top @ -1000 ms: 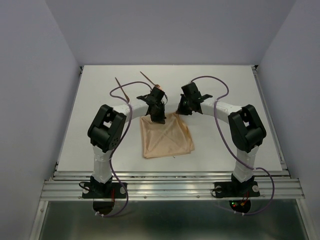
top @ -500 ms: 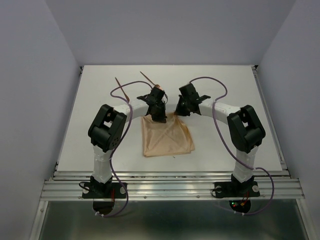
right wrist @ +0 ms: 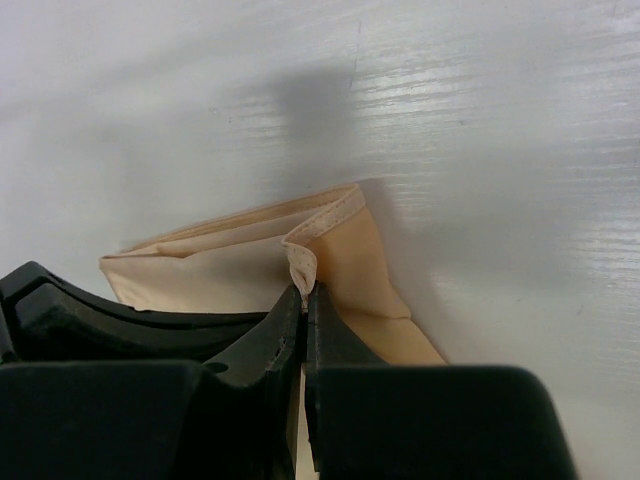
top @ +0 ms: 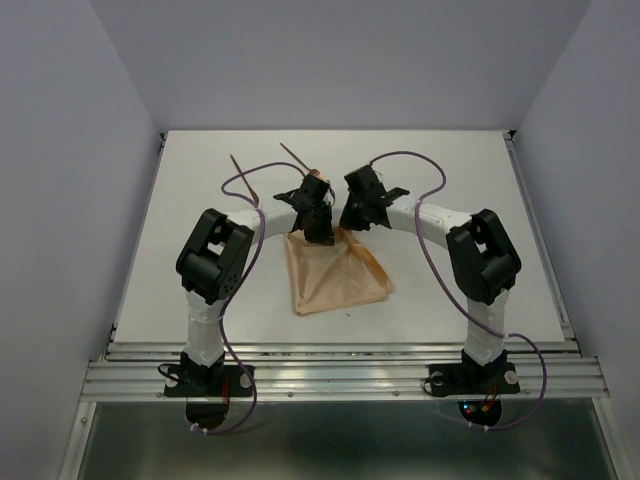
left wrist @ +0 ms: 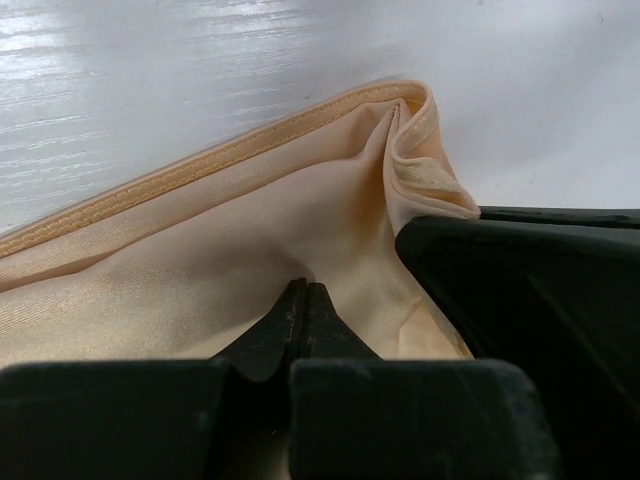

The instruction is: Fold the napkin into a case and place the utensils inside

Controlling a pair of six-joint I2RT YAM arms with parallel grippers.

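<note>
1. From above, my own wrists cover the far edge of the napkin [top: 335, 275], so neither grip shows there. In my left wrist view, the dark bulk of my right arm cuts off the lower right.
2. My left fingers [left wrist: 303, 292] are pressed together, their tips buried in a crease of the cloth just below its stitched hem.
3. My right fingers [right wrist: 303, 292] are closed tight on a turned-up corner of the hem, which stands up between the tips.
4. The two grips sit just beside each other at the napkin's far end, which is bunched and lifted.
5. The utensils lie on the white worktop [top: 460, 190] beyond the napkin, apart from it. One stick [top: 238, 166] lies at far left. The other stick [top: 296, 157] ends behind my left wrist, and I cannot make out its head clearly. A purple cable [top: 236, 186] loops over that area.
6. The napkin lies mid-worktop, narrow under my fingers and widening towards my bases, with its long axis running far to near. Both sticks slant from far left to near right.
</note>
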